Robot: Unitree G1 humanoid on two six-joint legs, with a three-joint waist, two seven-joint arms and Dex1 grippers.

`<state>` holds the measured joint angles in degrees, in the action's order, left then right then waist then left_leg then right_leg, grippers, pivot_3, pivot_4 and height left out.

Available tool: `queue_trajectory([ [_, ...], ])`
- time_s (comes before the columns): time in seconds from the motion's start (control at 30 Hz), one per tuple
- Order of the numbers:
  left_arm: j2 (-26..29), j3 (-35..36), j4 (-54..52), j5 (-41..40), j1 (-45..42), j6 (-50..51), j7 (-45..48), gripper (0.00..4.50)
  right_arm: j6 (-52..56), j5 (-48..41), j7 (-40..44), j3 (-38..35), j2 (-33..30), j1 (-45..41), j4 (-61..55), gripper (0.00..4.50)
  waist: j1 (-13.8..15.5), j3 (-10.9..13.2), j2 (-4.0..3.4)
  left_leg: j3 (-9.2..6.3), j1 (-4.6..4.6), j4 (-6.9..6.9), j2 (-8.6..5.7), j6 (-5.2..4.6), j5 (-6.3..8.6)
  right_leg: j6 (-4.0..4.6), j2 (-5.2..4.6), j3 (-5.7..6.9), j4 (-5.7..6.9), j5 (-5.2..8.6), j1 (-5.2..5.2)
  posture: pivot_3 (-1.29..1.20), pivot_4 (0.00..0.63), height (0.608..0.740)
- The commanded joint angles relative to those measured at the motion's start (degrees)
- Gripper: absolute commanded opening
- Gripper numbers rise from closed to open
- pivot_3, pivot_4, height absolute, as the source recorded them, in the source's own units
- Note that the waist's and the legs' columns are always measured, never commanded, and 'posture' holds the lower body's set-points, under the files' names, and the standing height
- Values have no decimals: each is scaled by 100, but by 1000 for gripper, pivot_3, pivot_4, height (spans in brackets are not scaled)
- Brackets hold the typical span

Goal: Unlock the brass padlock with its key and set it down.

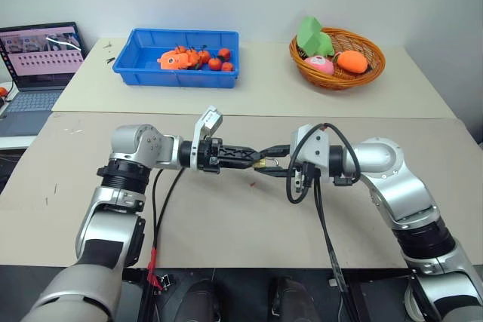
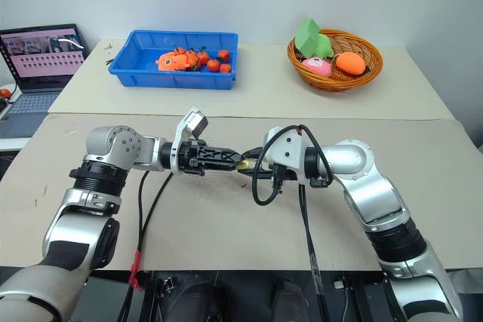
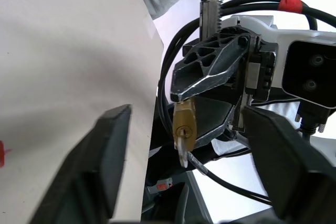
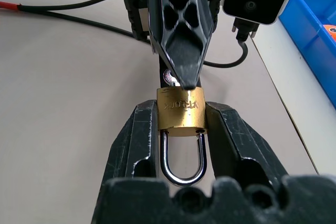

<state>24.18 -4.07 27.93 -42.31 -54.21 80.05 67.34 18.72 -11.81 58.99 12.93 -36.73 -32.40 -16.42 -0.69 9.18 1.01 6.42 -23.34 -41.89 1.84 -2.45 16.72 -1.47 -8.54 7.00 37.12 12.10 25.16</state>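
Note:
The brass padlock (image 4: 181, 113) hangs above the table's middle, with my right gripper (image 4: 181, 109) shut on its golden body from both sides. Its silvery shackle (image 4: 182, 167) is open and points back toward my right wrist. The small silvery key (image 3: 181, 155) sticks out of the keyhole in the padlock's (image 3: 184, 124) end face. My left gripper (image 3: 188, 115) faces the right one tip to tip and is open. Its two fingers (image 3: 107, 150) stand wide on either side of the key without touching it. In the left eye view the two grippers meet at the padlock (image 1: 259, 162).
A blue bin (image 1: 143, 67) with orange and red toy fruit stands at the back left. A wicker basket (image 1: 375, 65) of toy food is at the back right. An open laptop (image 1: 38, 58) sits at the far left. A tiny red speck (image 1: 251, 183) lies below the grippers.

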Motion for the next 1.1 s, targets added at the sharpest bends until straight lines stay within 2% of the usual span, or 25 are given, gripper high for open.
queue_trajectory([
  [0.03, -17, 56, -33, -51, -170, -46, 70, 1470, -52, -50, -8, -116, -33, -35, -208, 907, 0, 0, 0, 0, 0, 0, 0, 0, 0, 0, 0, 0, 0, 0, 0, 0, 150, 692],
  [0.17, -28, 62, -37, -57, -173, -21, 58, 56, -43, -55, -12, -123, -37, -29, -215, 907, 1, 0, 0, 0, 0, 0, 0, 0, 0, 0, 0, 0, 0, 0, 0, 0, 150, 692],
  [0.57, -82, 90, -13, -14, -175, -61, -25, 13, 26, -91, -12, -98, -48, -28, -386, 907, 1, 0, 0, 0, 0, 0, 0, 0, 0, 0, 0, 0, 0, 0, 0, 0, 150, 692],
  [0.6, -83, 94, -15, -15, -174, -54, -29, 13, 37, -94, -17, -96, -49, -33, -394, 1407, 1, 0, 0, 0, 0, 0, 0, 0, 0, 0, 0, 0, 0, 0, 0, 0, 150, 692],
  [0.73, -77, 118, -20, -20, -163, -34, -52, 13, 41, -93, -37, -90, -47, -48, -405, 2738, 0, 0, 0, 0, 0, 0, 0, 0, 0, 0, 0, 0, 0, 0, 0, 0, 150, 692],
  [0.77, -72, 123, -23, -22, -160, -32, -51, 13, 26, -72, -56, -84, -41, -51, -410, 3245, 1, 0, 0, 0, 0, 0, 0, 0, 0, 0, 0, 0, 0, 0, 0, 0, 150, 692],
  [0.8, -68, 123, -26, -24, -157, -32, -51, 13, 12, -48, -84, -78, -24, -65, -405, 3437, 0, 0, 0, -1, 0, 0, 0, 0, 0, 0, 0, 0, 0, 0, 0, 0, 150, 692],
  [0.83, -60, 117, -41, -22, -151, -36, -55, 13, 9, -43, -108, -79, -3, -79, -406, 3817, 1, 0, 0, 0, 0, 0, 0, 0, 0, 0, 0, 0, 0, 0, 0, 0, 150, 692],
  [1.0, -40, 117, -60, -22, -125, -22, -80, 13, -37, -17, -106, -93, 9, -65, -361, 3817, 1, 0, 0, 0, 0, 0, 0, 0, 0, 0, 0, 0, 0, 0, 0, 0, 150, 692],
  [1.1, 1, 153, -73, -42, -95, 11, -95, 13, -301, 175, -101, -293, -275, 174, -122, 3817, 14, 0, 0, 0, 0, 0, 0, 0, 0, 0, 0, 0, 0, 0, 0, 0, 150, 692],
])
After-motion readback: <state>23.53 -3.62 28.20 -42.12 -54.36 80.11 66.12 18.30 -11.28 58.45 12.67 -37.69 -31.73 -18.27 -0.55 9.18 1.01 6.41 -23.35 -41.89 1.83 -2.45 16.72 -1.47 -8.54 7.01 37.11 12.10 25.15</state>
